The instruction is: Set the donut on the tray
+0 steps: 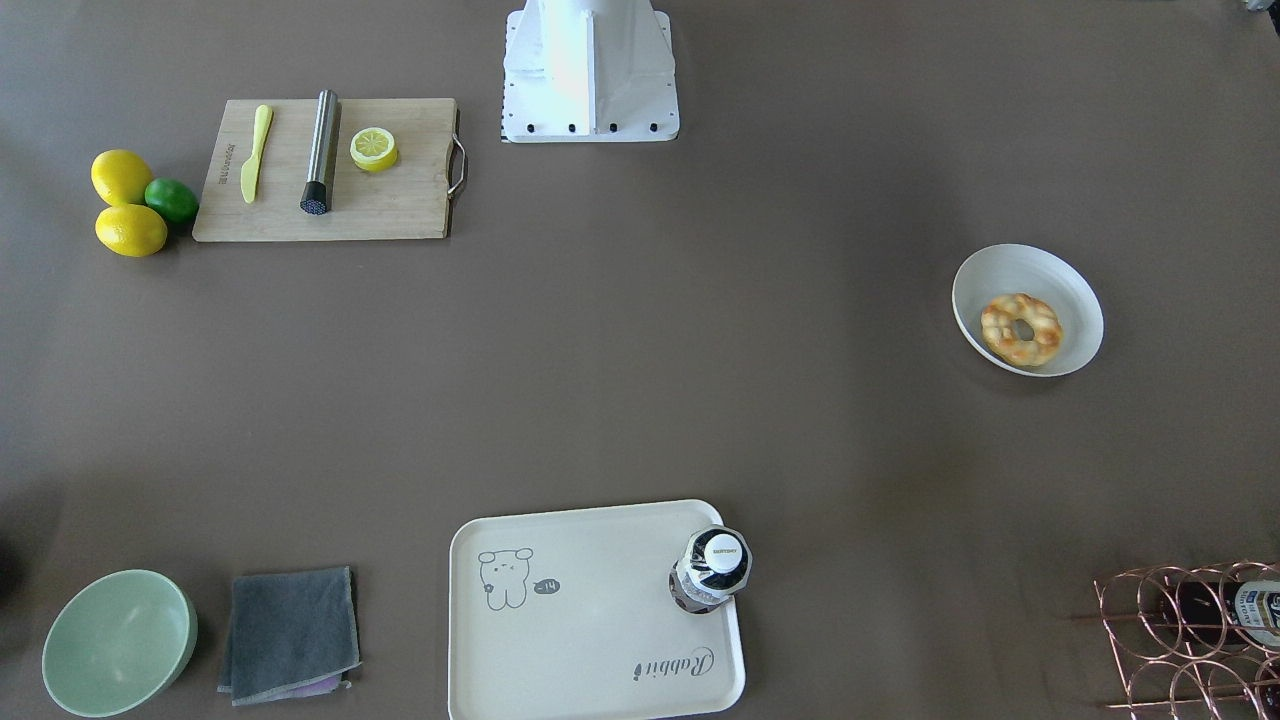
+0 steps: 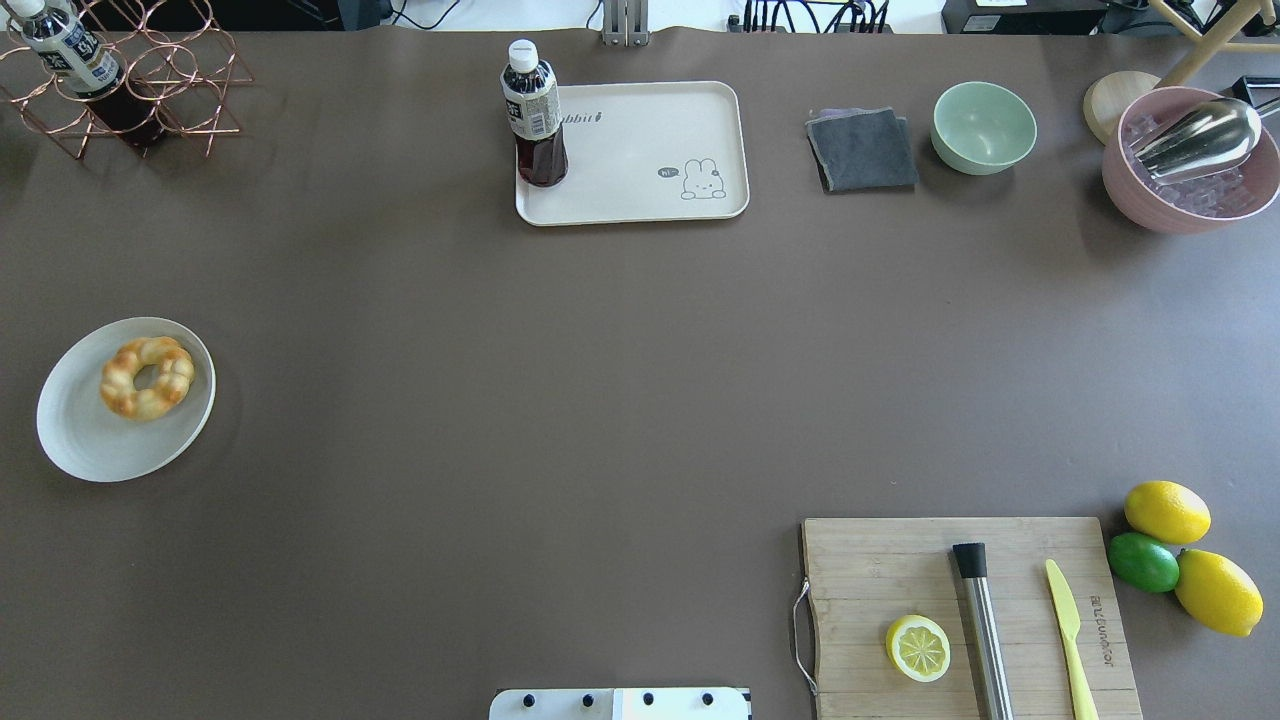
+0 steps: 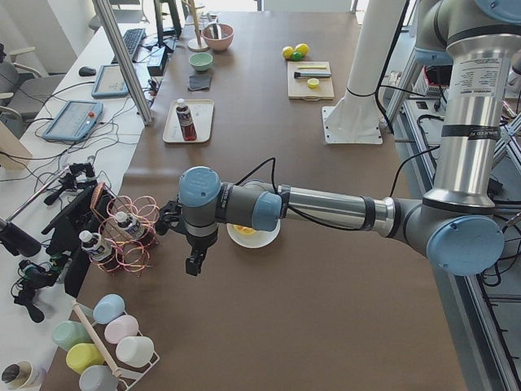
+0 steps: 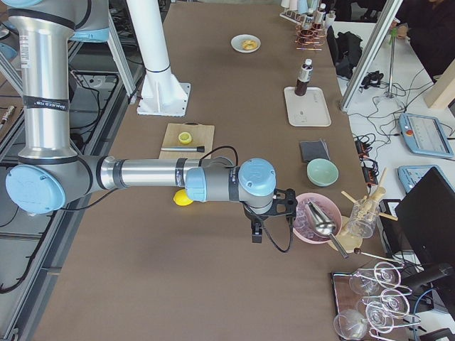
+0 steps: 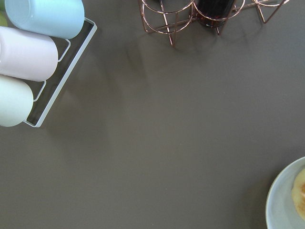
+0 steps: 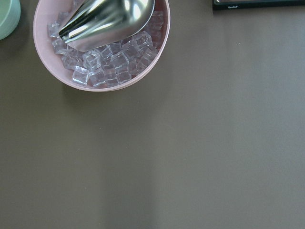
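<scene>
The donut [image 1: 1021, 329], a golden-brown braided ring, lies in a white round bowl [image 1: 1040, 268] on the robot's left side of the table; it also shows in the overhead view [image 2: 147, 376]. The cream tray [image 1: 590, 640] with the rabbit drawing lies at the far middle of the table [image 2: 640, 190]. My left gripper [image 3: 194, 265] hangs above the table beside the bowl, toward the table's end; I cannot tell whether it is open or shut. My right gripper [image 4: 257, 234] hangs near the pink ice bowl; I cannot tell its state either. Neither gripper shows in the overhead or front views.
A dark bottle [image 2: 535, 115] stands on the tray's corner. A copper wire rack [image 2: 130, 70] with a bottle, a grey cloth [image 2: 860, 150], a green bowl [image 2: 984, 127], a pink ice bowl [image 2: 1190, 160], and a cutting board [image 2: 960, 610] with lemon half, knife and metal tube lie around.
</scene>
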Tool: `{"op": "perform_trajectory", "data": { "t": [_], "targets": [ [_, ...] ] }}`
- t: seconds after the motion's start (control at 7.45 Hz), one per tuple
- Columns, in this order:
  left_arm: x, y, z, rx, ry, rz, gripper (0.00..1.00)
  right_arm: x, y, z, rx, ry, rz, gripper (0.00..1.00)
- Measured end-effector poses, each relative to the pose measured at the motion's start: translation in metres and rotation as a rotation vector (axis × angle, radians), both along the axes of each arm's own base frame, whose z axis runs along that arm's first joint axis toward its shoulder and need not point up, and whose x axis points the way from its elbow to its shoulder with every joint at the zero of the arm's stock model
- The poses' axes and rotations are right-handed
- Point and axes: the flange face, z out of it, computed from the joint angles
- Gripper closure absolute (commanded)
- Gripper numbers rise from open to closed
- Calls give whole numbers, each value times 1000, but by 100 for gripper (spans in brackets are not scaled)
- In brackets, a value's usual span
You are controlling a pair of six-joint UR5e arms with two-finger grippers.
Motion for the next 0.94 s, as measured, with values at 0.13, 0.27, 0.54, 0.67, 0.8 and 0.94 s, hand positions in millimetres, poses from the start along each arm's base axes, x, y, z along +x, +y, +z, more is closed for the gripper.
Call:
{"op": "perform_trajectory", "data": {
  "t": [0.13, 0.27, 0.54, 0.67, 0.8, 0.94],
  "targets": [
    [0, 0, -1, 2, 0, 0, 2, 0, 0, 0, 0, 0, 0, 0],
    [0, 0, -2, 3, 1, 0, 2, 0, 0, 0, 0, 0, 0, 0],
    [2, -2, -7, 3, 25, 1, 2, 0, -1, -1, 2, 2, 0, 0],
    [4, -3, -13, -5, 52, -7, 2, 0, -1, -1, 2, 4, 1, 0],
    [7, -4, -22, -21, 74, -30, 2, 1, -2, -2, 3, 6, 1, 0],
    [13, -4, -32, -39, 89, -54, 2, 1, -2, -2, 4, 8, 2, 0]
  ]
}}
